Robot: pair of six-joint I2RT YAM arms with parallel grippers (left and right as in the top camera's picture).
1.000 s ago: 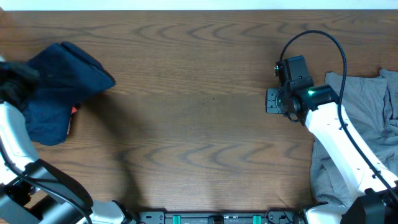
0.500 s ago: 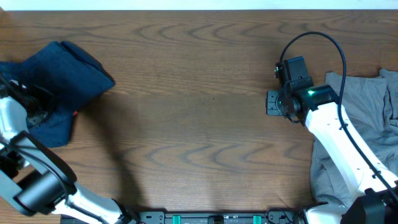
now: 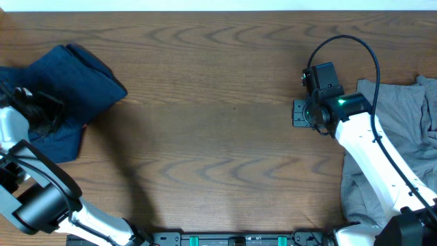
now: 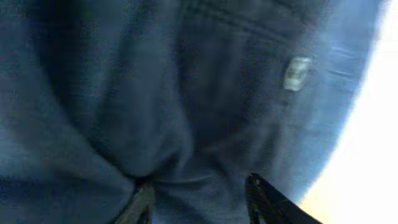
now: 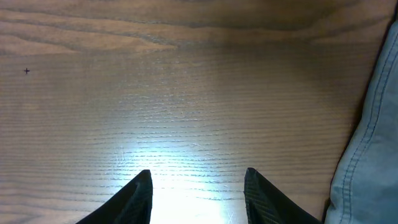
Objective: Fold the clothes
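Left gripper sits low on navy garment at far left of table. Fingers spread, cloth bunched under them, nothing pinched as far as I see. Wrist view is mostly dark fabric, with small label. I read garment as folded bundle parked aside to free centre.

Right gripper hovers over bare wood, fingers spread and empty, just beside grey garment heaped at right edge. I judge that's the next piece to fold.
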